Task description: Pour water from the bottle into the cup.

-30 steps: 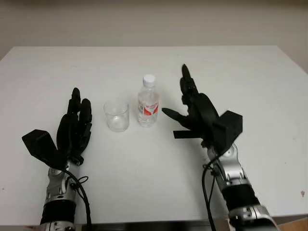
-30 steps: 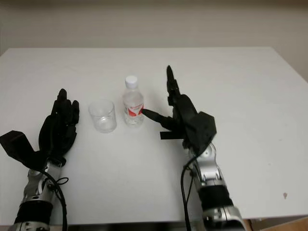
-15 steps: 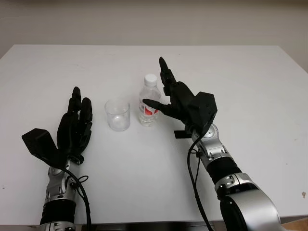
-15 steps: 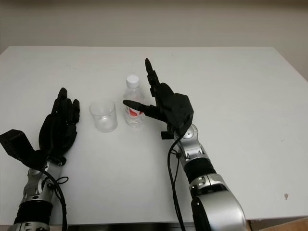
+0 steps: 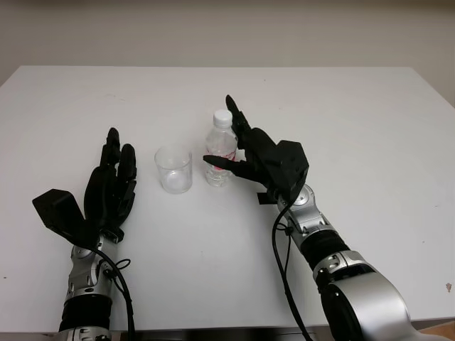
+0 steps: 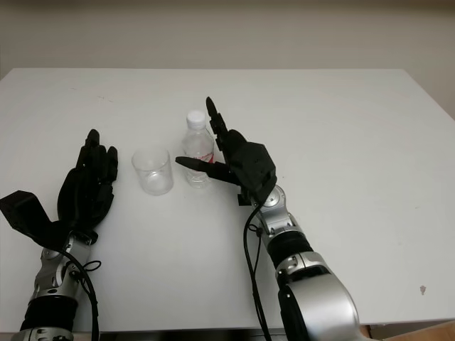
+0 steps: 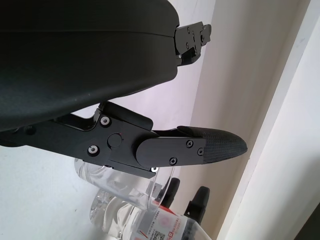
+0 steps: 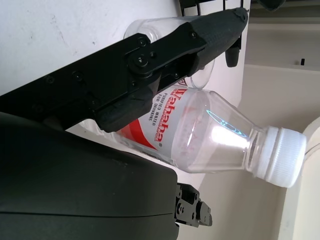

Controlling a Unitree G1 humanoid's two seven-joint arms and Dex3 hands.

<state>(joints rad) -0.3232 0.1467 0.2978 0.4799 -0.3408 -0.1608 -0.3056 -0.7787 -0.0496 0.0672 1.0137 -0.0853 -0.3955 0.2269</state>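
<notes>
A small clear water bottle (image 5: 221, 147) with a white cap and a red label stands upright at the middle of the white table (image 5: 355, 121). Just to its left stands an empty clear plastic cup (image 5: 173, 169). My right hand (image 5: 222, 135) is open around the bottle, thumb in front of the label and fingers reaching up behind the neck. In the right wrist view the bottle (image 8: 210, 135) lies close along the palm, the thumb crossing its label. My left hand (image 5: 114, 177) is open, left of the cup and apart from it.
A pale wall runs behind the table's far edge. Bare table surface stretches to the right of my right arm and in front of the cup and bottle.
My right hand has swung left and forward from the bottle's right side, so the bottle now sits between thumb and fingers. Bottle, cup and left hand have not moved.
</notes>
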